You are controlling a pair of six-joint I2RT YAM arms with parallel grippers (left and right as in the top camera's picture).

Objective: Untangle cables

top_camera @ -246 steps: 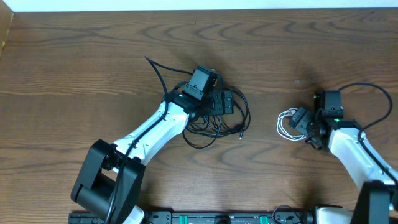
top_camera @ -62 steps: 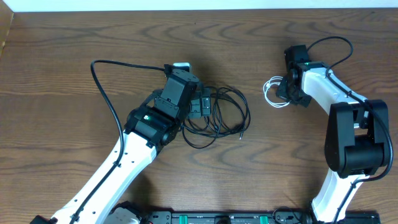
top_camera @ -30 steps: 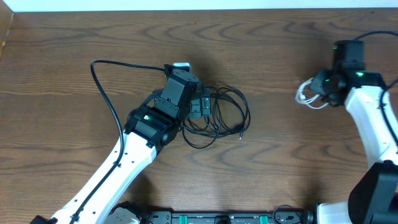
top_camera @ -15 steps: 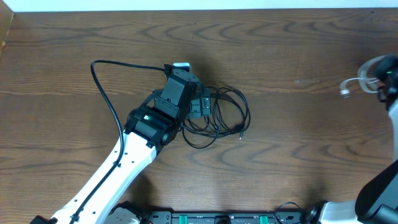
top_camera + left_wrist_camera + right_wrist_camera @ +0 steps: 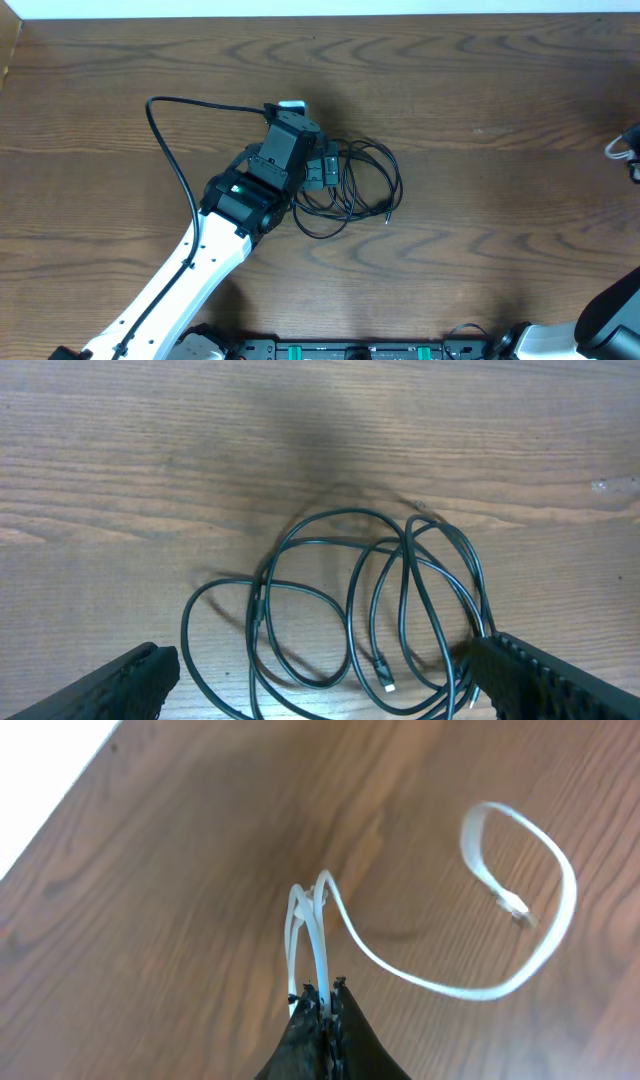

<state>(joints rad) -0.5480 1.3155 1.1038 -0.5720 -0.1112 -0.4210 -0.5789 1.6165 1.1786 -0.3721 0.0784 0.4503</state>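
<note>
Two black cables [image 5: 405, 575] in a loose tangle of overlapping loops on the wooden tabletop [image 5: 120, 460], near the middle in the overhead view, one small plug end lying inside the loops. Above them, left fingers [image 5: 540, 670] spread wide, one tip at each lower corner of the wrist view, nothing gripped. Right-hand tip at the outermost loop in the picture, hard to say whether touching it or not. Reaching in from the lower left, left arm [image 5: 215, 240], with its thick black wire [image 5: 205, 105] arcing out to the left, apart from the tangle. Far off to the right, white cable [image 5: 320, 955], well apart from the black ones, only a sliver of it visible at the right edge from above. On a bunched part of it, right fingers [image 5: 322, 1010] pinched fully together, several strands gathered at the tips, the rest curling away in one open loop with its plug end free. Possibly lifted clear of the tabletop, though not certain from this angle.
</note>
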